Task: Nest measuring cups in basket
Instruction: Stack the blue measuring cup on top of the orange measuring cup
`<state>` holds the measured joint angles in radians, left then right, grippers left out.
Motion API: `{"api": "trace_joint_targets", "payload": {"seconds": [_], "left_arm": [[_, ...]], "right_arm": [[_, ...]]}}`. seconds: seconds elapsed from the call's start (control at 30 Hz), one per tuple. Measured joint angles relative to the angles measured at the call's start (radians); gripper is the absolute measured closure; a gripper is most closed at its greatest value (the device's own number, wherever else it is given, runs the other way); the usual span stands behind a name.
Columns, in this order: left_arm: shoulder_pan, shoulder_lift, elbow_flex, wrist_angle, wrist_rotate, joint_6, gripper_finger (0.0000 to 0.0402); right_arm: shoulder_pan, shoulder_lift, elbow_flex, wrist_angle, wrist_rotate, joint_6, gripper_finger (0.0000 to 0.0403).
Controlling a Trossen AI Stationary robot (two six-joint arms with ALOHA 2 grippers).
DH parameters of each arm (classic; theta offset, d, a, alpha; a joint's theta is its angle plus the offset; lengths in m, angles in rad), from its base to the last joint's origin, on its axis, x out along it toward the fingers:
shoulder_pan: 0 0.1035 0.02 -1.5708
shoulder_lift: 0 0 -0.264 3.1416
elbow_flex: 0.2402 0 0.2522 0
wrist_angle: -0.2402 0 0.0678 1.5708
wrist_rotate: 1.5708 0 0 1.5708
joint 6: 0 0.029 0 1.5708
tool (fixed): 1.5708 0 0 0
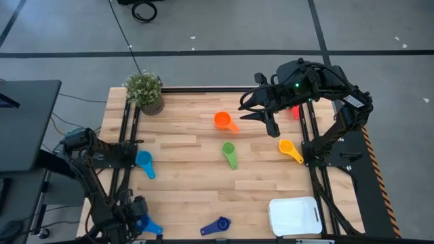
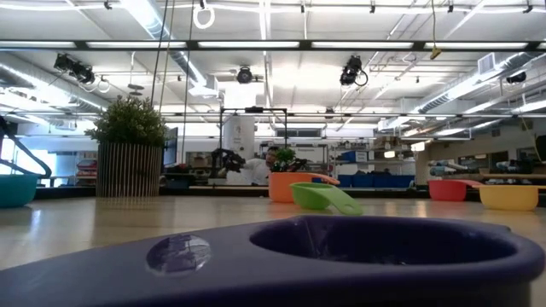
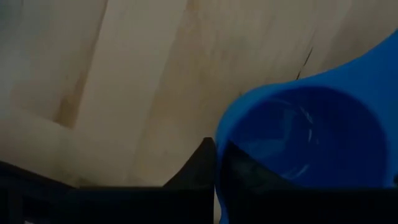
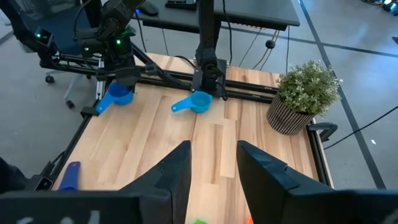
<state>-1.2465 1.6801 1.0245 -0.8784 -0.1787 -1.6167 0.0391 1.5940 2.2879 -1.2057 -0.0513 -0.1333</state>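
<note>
At the bench's near-left corner: left gripper (image 1: pixel 139 215), jaws closed on the wall of a blue measuring cup (image 3: pixel 311 143), one finger (image 3: pixel 199 165) outside the rim; the cup's handle (image 1: pixel 154 227) points right and toward the near edge. Near-right corner: white basket (image 1: pixel 294 216), holding nothing, well apart from that cup, across the whole near edge; carrying it there looks a long reach for the left arm. Between the two, near edge: dark blue measuring cup (image 1: pixel 215 226), handle toward the left. Left side, middle: light blue measuring cup (image 1: pixel 144 161). Centre: green measuring cup (image 1: pixel 229 153), long axis running near-far. Far centre: orange measuring cup (image 1: pixel 224 121). Right side: yellow measuring cup (image 1: pixel 289 149), nearest loose cup to the basket. Far right: red measuring cup (image 1: pixel 296 112), mostly hidden under the right arm. Right gripper (image 4: pixel 212 163): raised above the far-right area, jaws apart, holding nothing. Far-left corner: potted plant (image 1: pixel 145 91). No cups nested.
</note>
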Motion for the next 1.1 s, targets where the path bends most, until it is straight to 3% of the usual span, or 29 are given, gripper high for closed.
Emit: {"api": "trace_joint_targets", "payload": {"seconds": [0.2, 0.43, 0.6, 0.73, 0.93, 1.1], "left_arm": [[0.012, -0.054, -0.003, -0.014, 0.001, -0.073, 0.0391], [0.082, -0.174, -0.002, -0.044, 0.002, -0.041, 0.0392], [0.212, -0.268, -0.002, -0.043, 0.030, 0.111, 0.0392], [0.359, -0.325, 0.027, -0.086, 0.076, 0.341, 0.0392], [0.616, -0.344, 0.167, -0.300, 0.078, 0.680, 0.0393], [0.824, -0.337, 0.281, -0.337, 0.062, 0.887, 0.0393]], "right_arm": [[0.002, -0.007, 0.000, 0.000, -0.002, 0.000, 0.0267], [0.021, -0.064, 0.000, -0.001, -0.002, -0.001, 0.0267], [0.031, -0.099, 0.000, -0.019, -0.002, 0.003, 0.0267], [0.031, -0.118, 0.000, -0.065, 0.018, 0.007, 0.0267], [0.030, -0.127, 0.000, -0.093, 0.056, 0.003, 0.0267], [0.030, -0.134, 0.000, -0.096, 0.058, -0.005, 0.0267]]}}
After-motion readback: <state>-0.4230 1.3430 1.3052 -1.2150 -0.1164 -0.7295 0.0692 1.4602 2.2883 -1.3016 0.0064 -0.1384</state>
